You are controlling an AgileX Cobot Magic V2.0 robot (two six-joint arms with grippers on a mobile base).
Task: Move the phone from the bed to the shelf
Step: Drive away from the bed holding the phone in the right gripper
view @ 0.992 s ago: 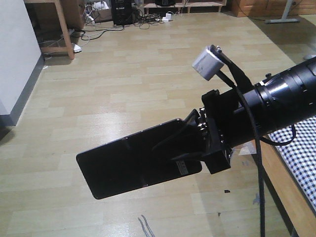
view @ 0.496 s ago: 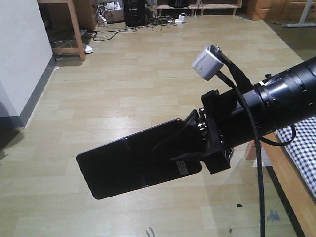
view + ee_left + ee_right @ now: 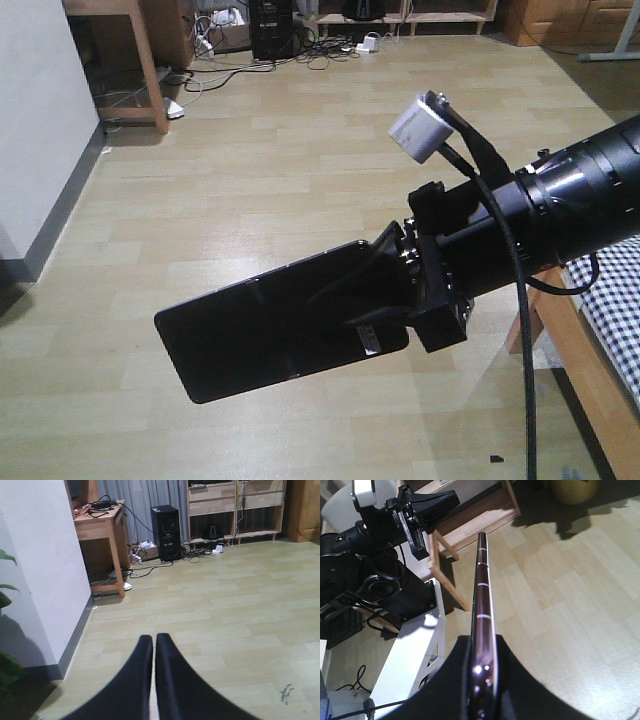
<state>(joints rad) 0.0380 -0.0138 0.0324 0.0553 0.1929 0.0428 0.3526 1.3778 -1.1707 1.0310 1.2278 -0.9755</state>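
Note:
The phone (image 3: 270,325), a glossy black slab, hangs tilted over the wooden floor, and my right gripper (image 3: 352,305) is shut on its near end. In the right wrist view the phone (image 3: 482,600) is edge-on, its pinkish edge pinched between the black fingers (image 3: 520,680). The bed (image 3: 618,300), with a checked cover and a wooden frame, shows at the lower right, behind the arm. Pale planks with a slanted side (image 3: 470,517) beyond the phone look like the shelf. My left gripper (image 3: 154,641) is shut and holds nothing; it also shows as the left gripper (image 3: 432,502) in the right wrist view.
A white wall (image 3: 35,130) stands at the left, with a brown desk (image 3: 102,530) beside it. Cables and a black computer tower (image 3: 166,532) lie by the far wooden cabinets (image 3: 235,507). A yellow-green pot (image 3: 572,490) sits on the floor. Plant leaves (image 3: 5,587) are at the left.
The room has shifted behind the arm: the wall and desk slid in the picture and less of the bed shows. The phone and right gripper keep the same place and hold.

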